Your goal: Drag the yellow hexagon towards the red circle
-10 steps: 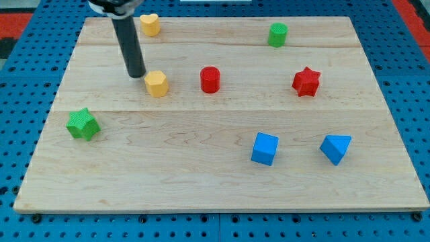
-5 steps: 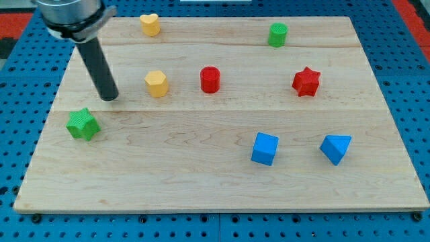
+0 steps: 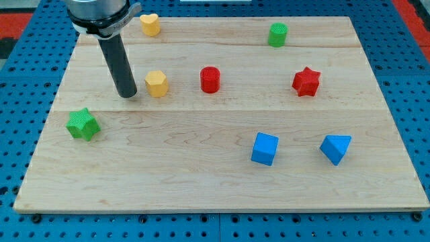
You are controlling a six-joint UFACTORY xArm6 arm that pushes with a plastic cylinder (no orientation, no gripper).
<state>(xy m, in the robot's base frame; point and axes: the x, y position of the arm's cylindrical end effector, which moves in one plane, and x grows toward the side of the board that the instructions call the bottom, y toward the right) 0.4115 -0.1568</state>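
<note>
The yellow hexagon [image 3: 156, 83] sits on the wooden board [image 3: 222, 168] left of centre. The red circle [image 3: 210, 79] stands a short way to its right, with a gap between them. My tip [image 3: 127, 95] rests on the board just left of the yellow hexagon, slightly lower in the view, a small gap apart from it.
A yellow heart [image 3: 150, 24] lies at the top left, a green cylinder [image 3: 277, 34] at the top right. A red star [image 3: 306, 81] sits at the right, a green star [image 3: 83, 124] at the left. A blue cube [image 3: 265, 148] and a blue wedge [image 3: 335, 148] lie lower right.
My tip swung left and down away from the yellow hexagon, then came back right towards it. No block has moved.
</note>
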